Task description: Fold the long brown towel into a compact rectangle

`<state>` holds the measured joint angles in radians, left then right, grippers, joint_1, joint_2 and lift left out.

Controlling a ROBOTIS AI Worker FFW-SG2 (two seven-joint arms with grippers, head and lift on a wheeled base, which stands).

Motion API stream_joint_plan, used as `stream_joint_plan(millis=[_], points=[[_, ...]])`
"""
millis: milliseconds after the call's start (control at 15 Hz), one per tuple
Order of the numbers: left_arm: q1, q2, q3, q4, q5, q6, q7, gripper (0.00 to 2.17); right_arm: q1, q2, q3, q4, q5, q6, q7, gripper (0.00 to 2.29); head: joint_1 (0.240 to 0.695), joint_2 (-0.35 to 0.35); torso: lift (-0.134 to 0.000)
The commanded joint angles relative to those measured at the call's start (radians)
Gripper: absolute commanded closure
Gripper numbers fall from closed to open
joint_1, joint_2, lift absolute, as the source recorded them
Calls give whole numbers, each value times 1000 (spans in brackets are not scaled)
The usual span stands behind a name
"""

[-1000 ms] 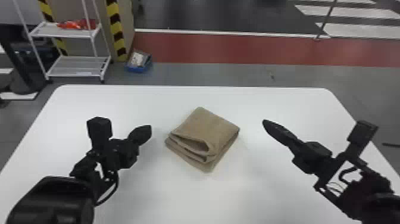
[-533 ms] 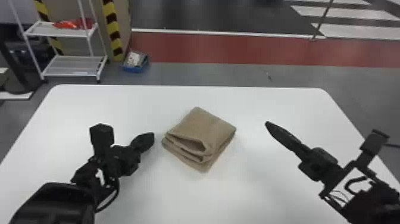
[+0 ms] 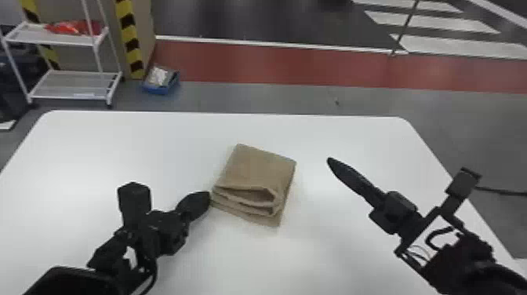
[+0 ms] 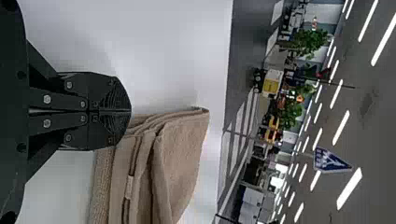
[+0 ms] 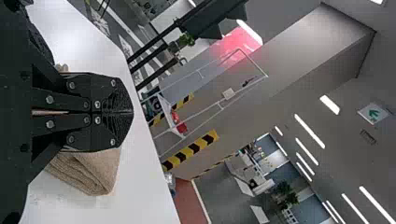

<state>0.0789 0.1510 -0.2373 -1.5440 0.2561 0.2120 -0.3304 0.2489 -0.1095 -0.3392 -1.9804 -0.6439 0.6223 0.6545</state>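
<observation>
In the head view, the brown towel [image 3: 257, 168] lies folded into a thick stack on the white table, its layered, slightly gaping folds facing the near side. My left gripper [image 3: 204, 200] is at the stack's left corner; whether it touches cannot be told. My right gripper [image 3: 333, 162] stands apart, to the right of the towel. In the left wrist view, the left gripper [image 4: 130, 112] has its fingers pressed together beside the towel [image 4: 180, 158]. The right wrist view shows the right gripper [image 5: 132, 112] shut, with part of the towel [image 5: 95, 170] beyond it.
The white table [image 3: 117, 145] surrounds the towel, its far edge well behind it. Past that edge, on the floor, stand a white shelf rack [image 3: 66, 84] and a blue box [image 3: 160, 84]. A dark cable [image 3: 502, 191] runs off at the right.
In the head view, my left gripper has moved right, up to the towel's left corner. The right gripper has shifted slightly outward, toward the table's right side. The towel keeps its folded shape.
</observation>
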Motion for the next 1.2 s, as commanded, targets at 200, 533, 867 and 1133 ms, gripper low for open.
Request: stream_joint_plan(millis=[200, 533, 867, 1133], points=[[107, -1, -68, -176, 11, 63, 5, 1892, -19, 4, 17, 2, -2, 15, -13, 1953, 695, -197, -121], [148, -1, -93, -237, 23, 70, 37, 1889, -37, 14, 101, 2, 12, -12, -62, 1956, 695, -248, -121], [251, 7, 55, -393, 41, -32, 99, 1889, -105, 16, 266, 112, 253, -190, -162, 1956, 695, -142, -121], [251, 9, 85, -416, 45, -32, 96, 1889, -97, 17, 269, 184, 357, -224, -193, 1956, 695, -75, -121]])
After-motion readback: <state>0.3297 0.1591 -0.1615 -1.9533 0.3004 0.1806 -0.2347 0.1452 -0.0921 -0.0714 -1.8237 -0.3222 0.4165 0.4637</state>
